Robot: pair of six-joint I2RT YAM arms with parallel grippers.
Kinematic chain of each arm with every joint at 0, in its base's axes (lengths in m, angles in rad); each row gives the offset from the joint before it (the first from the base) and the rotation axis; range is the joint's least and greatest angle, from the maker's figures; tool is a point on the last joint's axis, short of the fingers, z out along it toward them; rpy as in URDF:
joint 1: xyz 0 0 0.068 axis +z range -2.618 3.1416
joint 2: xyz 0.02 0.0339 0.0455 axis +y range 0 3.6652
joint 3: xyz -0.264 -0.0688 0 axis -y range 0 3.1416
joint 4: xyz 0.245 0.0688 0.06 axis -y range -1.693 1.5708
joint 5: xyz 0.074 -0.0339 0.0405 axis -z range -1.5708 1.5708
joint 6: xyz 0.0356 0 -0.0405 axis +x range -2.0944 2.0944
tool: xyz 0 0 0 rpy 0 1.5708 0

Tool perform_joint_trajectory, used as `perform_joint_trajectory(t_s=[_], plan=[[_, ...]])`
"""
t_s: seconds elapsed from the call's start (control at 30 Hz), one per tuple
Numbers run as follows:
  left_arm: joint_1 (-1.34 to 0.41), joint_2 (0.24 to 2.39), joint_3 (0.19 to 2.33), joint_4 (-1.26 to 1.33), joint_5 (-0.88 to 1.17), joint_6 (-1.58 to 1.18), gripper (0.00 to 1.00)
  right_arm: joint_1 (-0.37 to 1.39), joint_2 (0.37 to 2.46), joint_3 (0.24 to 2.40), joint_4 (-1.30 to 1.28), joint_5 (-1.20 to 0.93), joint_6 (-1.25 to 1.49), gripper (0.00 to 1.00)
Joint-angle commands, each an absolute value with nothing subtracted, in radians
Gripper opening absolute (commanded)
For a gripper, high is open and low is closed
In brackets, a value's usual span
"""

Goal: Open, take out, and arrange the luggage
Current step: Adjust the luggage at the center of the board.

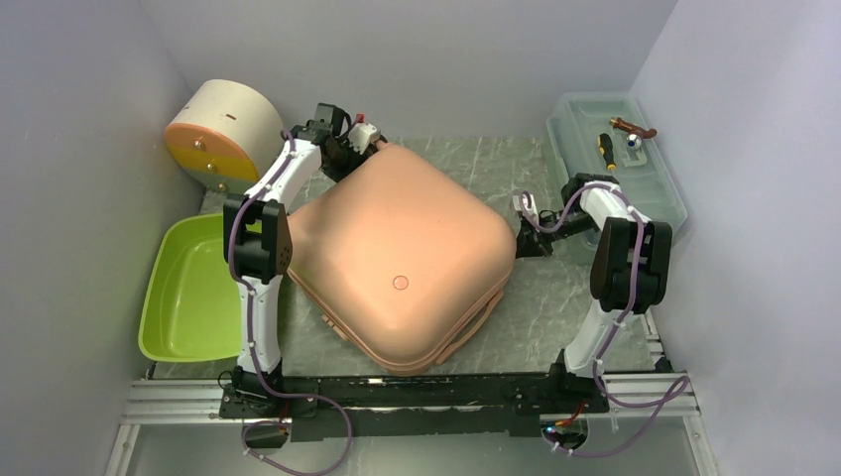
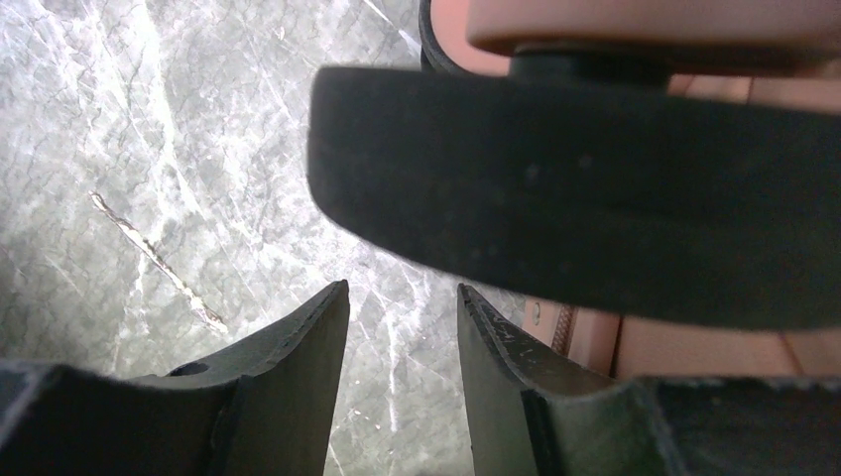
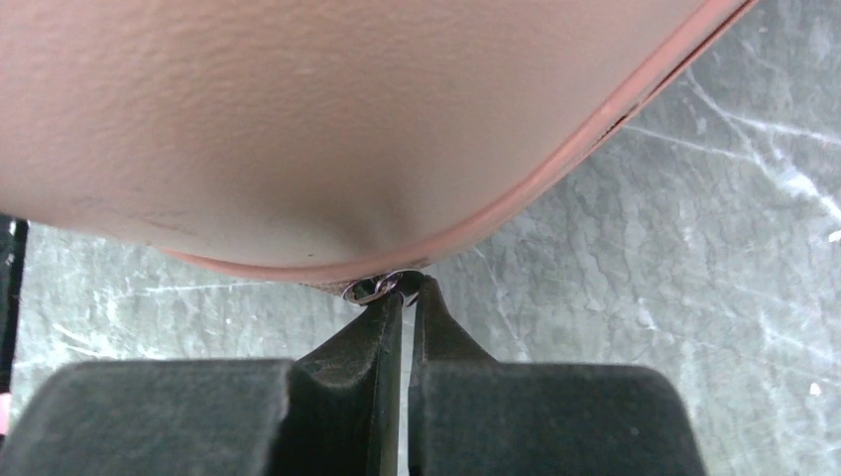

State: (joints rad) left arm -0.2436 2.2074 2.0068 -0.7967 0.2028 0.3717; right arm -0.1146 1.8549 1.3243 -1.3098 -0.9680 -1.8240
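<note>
The luggage [image 1: 397,258] is seen lying flat and closed on the marble-patterned table [image 1: 555,297], between the two grippers, turned diagonally. One rounded corner is pointed at the right gripper [image 3: 407,283] and another at the left gripper [image 2: 402,288]. Its outline appears nearly square from above, so its long axis cannot be told.

The right gripper's jaws are pinched together on a small silvery zipper pull [image 3: 375,289] at the seam under the luggage's corner. The left gripper's jaws are held apart with nothing between them, and a dark wheel [image 2: 595,198] of the luggage is just ahead of them.

Beyond the right gripper, a translucent toolbox [image 1: 585,119] is seen with a yellow-and-black screwdriver [image 1: 605,149], a brown item [image 1: 633,127] and a small white-and-blue item [image 1: 635,145]; whether these lie on its lid or inside cannot be told. Outward of the left gripper a cream half-round box [image 1: 223,124] with orange-yellow drawers is placed, and nearer the arm bases a green basin [image 1: 159,317].
</note>
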Motion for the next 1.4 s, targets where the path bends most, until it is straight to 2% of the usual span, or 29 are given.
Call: perform_joint_trajectory(t_s=[0.0, 0.43, 0.7, 0.87, 1.0, 1.07, 1.2, 1.37], plan=[[-0.352, 2.157, 1.974, -0.895, 0.360, 0.316, 0.50, -0.109, 1.789, 1.311, -1.099, -1.017, -1.648, 0.00], [-0.387, 2.142, 1.933, -0.876, 0.363, 0.312, 0.49, -0.006, 1.684, 1.179, -0.440, -0.798, -1.010, 0.00], [-0.393, 2.141, 1.922, -0.874, 0.370, 0.310, 0.49, 0.042, 1.694, 1.172, -0.280, -0.733, -0.852, 0.00], [-0.394, 2.133, 1.923, -0.876, 0.361, 0.314, 0.49, 0.031, 1.692, 1.219, -0.376, -0.734, -0.937, 0.00], [-0.393, 2.125, 1.917, -0.874, 0.353, 0.319, 0.49, -0.053, 1.705, 1.323, -0.664, -0.772, -1.124, 0.30], [-0.393, 2.125, 1.917, -0.873, 0.349, 0.318, 0.49, -0.088, 1.711, 1.394, -0.828, -0.775, -1.204, 0.40], [-0.393, 2.122, 1.922, -0.873, 0.343, 0.318, 0.50, -0.113, 1.695, 1.510, -1.134, -0.739, -1.362, 0.46], [-0.393, 2.113, 1.918, -0.872, 0.335, 0.319, 0.50, -0.102, 1.655, 1.553, -1.392, -0.731, -1.441, 0.55]])
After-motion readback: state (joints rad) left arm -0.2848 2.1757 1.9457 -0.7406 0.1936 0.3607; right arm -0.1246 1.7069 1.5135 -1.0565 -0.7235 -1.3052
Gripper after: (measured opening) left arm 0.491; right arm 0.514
